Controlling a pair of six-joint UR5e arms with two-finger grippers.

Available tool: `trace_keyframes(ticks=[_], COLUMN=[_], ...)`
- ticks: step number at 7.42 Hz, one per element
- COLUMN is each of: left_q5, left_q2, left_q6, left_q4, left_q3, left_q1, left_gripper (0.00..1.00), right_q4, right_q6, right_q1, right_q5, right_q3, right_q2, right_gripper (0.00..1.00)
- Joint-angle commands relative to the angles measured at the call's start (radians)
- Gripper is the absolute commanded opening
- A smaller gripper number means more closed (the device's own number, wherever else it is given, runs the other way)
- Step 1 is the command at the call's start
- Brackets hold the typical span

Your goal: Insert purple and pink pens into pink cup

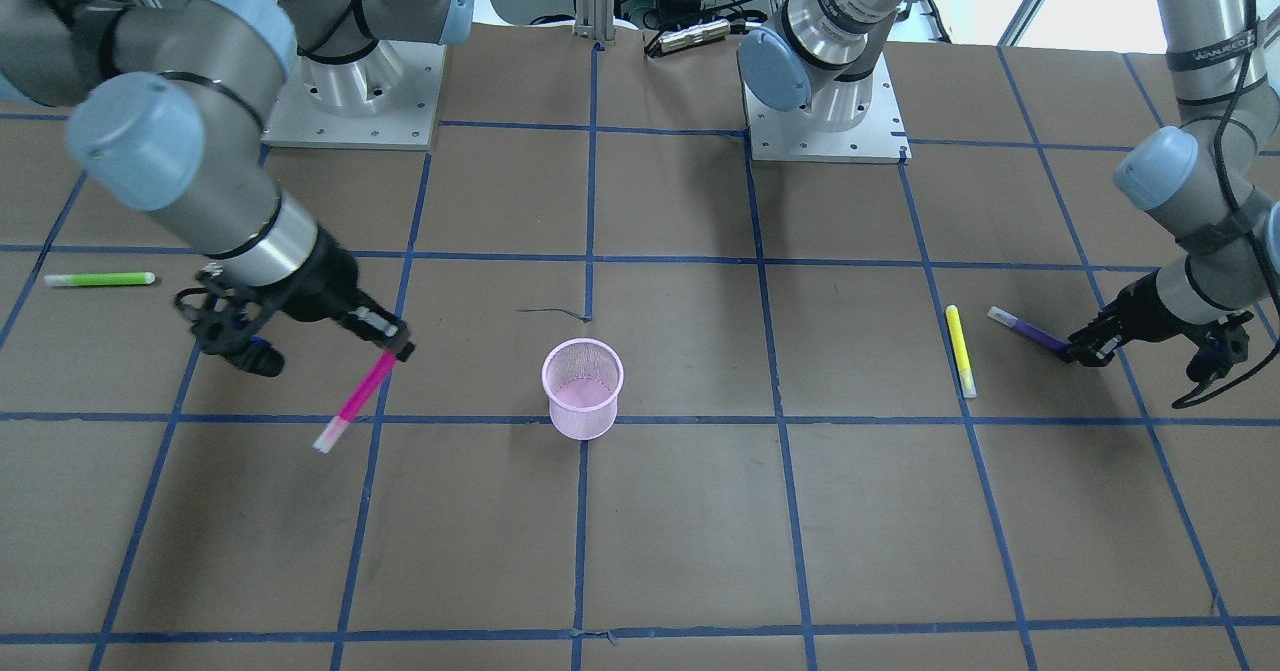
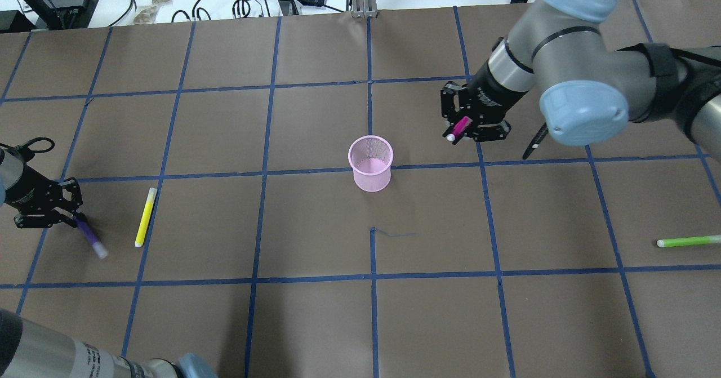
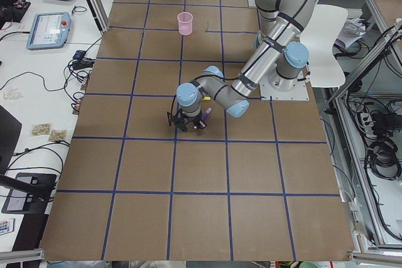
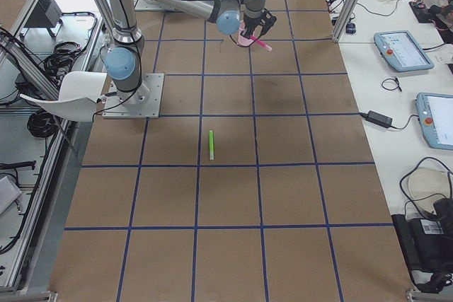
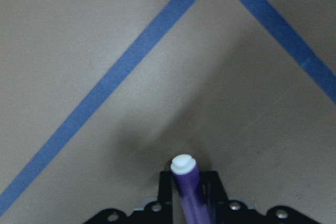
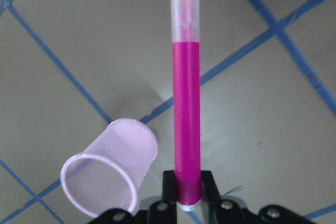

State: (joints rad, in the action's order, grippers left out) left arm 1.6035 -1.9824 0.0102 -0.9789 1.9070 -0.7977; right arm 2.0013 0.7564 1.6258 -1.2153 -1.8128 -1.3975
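The table point(image 2: 315, 321) is covered in brown paper with a blue tape grid. The right gripper point(image 2: 463, 123) hangs over it with its 2 fingers clamped on the pink pen point(image 1: 355, 401), and the left gripper point(image 2: 70, 214) sits low near the far side with its 2 fingers closing on the purple pen point(image 2: 90, 236). The pink mesh cup point(image 2: 370, 164) stands upright and open-mouthed between them, near the right fingers and well apart from the left ones. A yellow highlighter point(image 2: 145, 217) lies flat between the left fingers and the cup, just beside the purple pen but apart from it, its long axis running toward and away from the robot. A green highlighter point(image 2: 688, 241) lies well beyond the right fingers on the side away from the cup, its long axis running across the table. The pink pen is held by 1 end, clear of the paper, its clear-capped end slanting down and away from the fingers, off to the side of the cup. The purple pen is about to be gripped by 1 end, and its white-capped end juts past the fingertips toward the robot's side; whether it touches the paper cannot be told.
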Motion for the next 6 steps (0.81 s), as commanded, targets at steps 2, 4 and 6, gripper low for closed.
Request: trace_keyframes(ticks=[2, 4, 6], left_q5=[0.003, -0.004, 0.006], left_q2=[0.042, 0.130, 0.209], left_q6=[0.011, 0.011, -0.001], left_q4=[-0.039, -0.201, -0.238], left_q3=[-0.023, -0.167, -0.242], left_q1=[-0.015, -0.024, -0.139], left_gripper=[0.00, 0.00, 0.00], right_q4=[0.030, 0.021, 0.031], right_q6=[0.331, 0.415, 0.519], right_q1=[0.092, 0.091, 0.091], right_q5=[0.332, 0.414, 0.515], right_q3=[-0.002, -0.010, 0.000], right_q2=[0.011, 0.020, 0.090], right_gripper=[0.00, 0.00, 0.00])
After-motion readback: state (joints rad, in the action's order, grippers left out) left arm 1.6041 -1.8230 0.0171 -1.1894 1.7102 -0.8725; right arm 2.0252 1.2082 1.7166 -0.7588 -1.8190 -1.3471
